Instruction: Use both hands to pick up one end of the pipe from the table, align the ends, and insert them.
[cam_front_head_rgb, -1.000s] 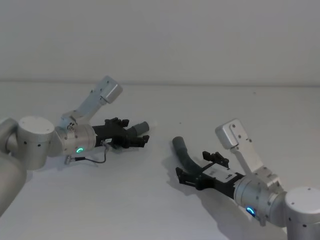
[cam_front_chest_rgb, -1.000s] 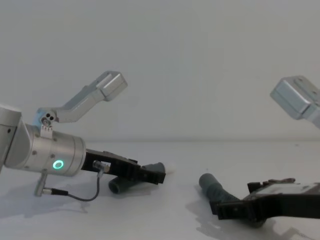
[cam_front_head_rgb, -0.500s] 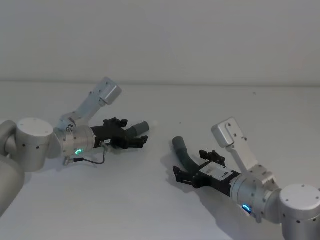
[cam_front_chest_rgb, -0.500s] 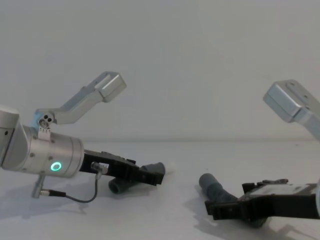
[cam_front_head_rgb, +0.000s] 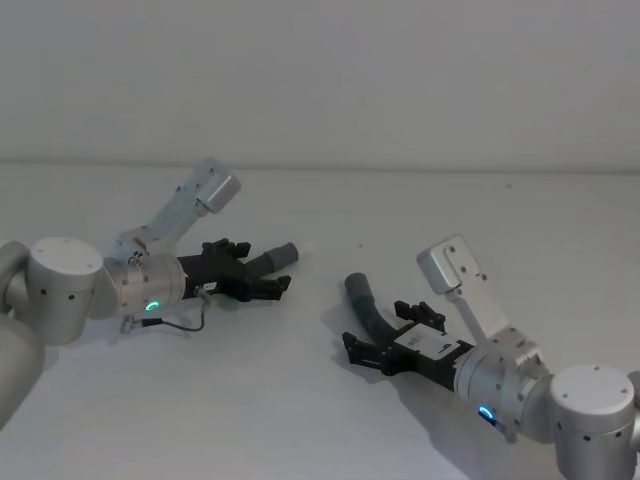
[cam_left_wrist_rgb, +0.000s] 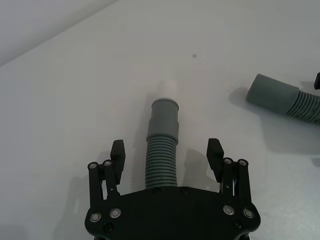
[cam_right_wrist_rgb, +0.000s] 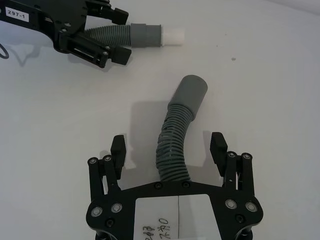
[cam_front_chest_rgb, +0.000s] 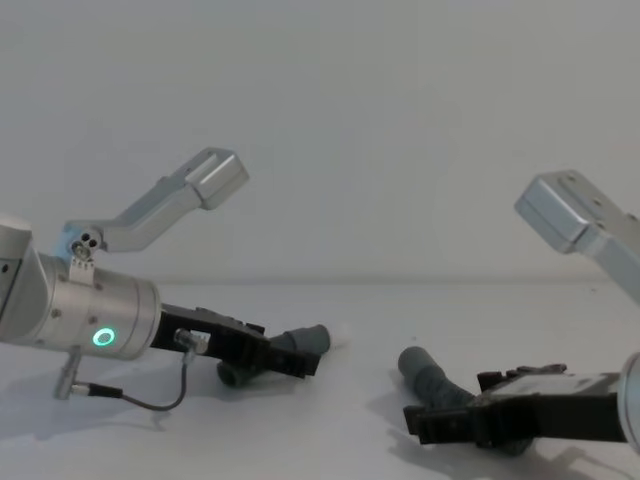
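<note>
REMOTE STATION: Both pipe pieces lie on the white surface (cam_front_head_rgb: 300, 400) as I watch the feeds. In the left half of the head view, my left pincer (cam_front_head_rgb: 252, 268) reaches low toward the centre. Its fingers are spread wide on either side of the shorter hose (cam_front_head_rgb: 268, 261) and do not touch it. The left wrist view shows a clear gap between the ribbed body and each finger. The piece's smooth cuff (cam_front_head_rgb: 286, 252) points away from the pincer, toward the middle of the frame, and a small white tip (cam_front_head_rgb: 304, 249) pokes out of it. A green ring light (cam_front_head_rgb: 152, 305) glows on the left wrist.

In the lower right of the head view, my right pincer (cam_front_head_rgb: 385, 330) sits just as low. Its fingers are parted around the ribbed end of the longer hose (cam_front_head_rgb: 370, 310), and the right wrist view shows a gap on each side there too. This piece curves up the frame to its grey cuff (cam_front_head_rgb: 356, 285), which faces the upper left.

The two cuffs are well apart, with bare surface between them. In the chest view both pincers sit very close to the surface, left one at lower left and right one at lower right. I cannot tell whether either one touches it.
</note>
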